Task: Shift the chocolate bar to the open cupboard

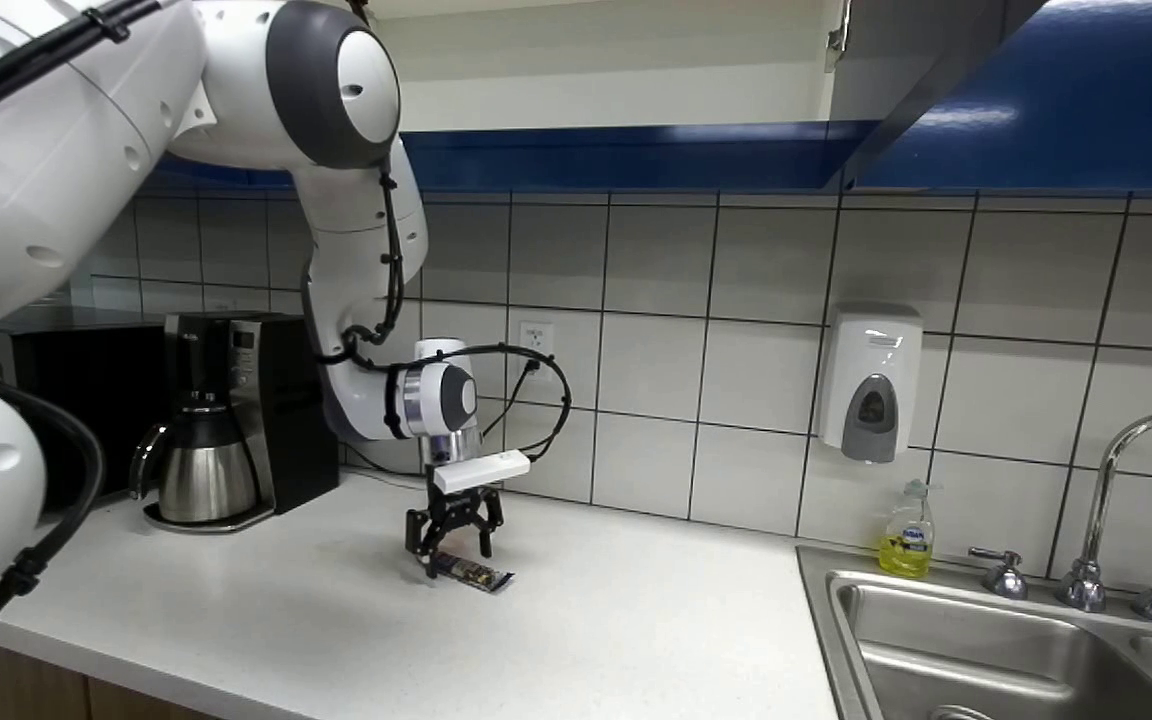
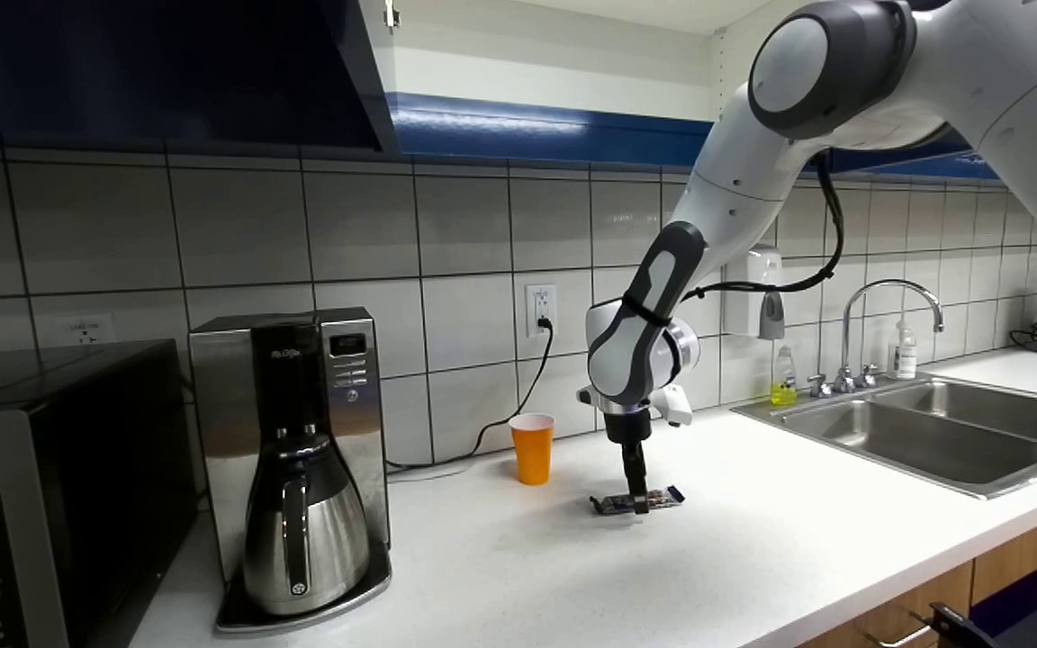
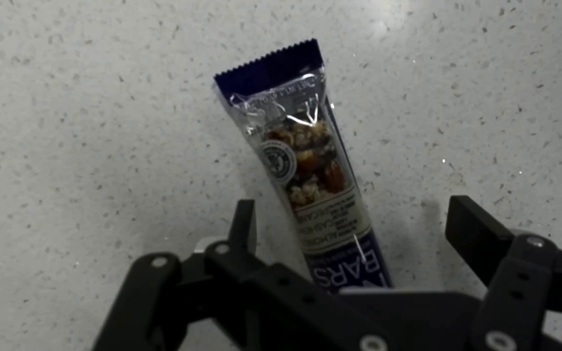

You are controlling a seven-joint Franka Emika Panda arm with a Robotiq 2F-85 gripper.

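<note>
The chocolate bar (image 1: pixel 476 574) lies flat on the white counter, wrapped with dark blue ends and a clear window showing nuts. It also shows in an exterior view (image 2: pixel 665 497) and in the wrist view (image 3: pixel 312 180), where it lies slanted and its near end is hidden behind the gripper. My gripper (image 1: pixel 458 562) points down low over the bar; it also shows in an exterior view (image 2: pixel 638 506). In the wrist view the gripper (image 3: pixel 354 214) is open, with a finger on each side of the bar and gaps between. The open cupboard (image 1: pixel 616 85) is above, pale inside with blue trim (image 2: pixel 554 130).
An orange cup (image 2: pixel 532 454) stands near the wall behind the gripper. A coffee maker (image 2: pixel 302 459) and a black microwave (image 2: pixel 77 468) stand along the counter. A sink (image 1: pixel 821 610) with faucet and dish soap (image 1: pixel 906 540) is at the opposite end. Cupboard doors (image 1: pixel 881 80) hang open beside the opening.
</note>
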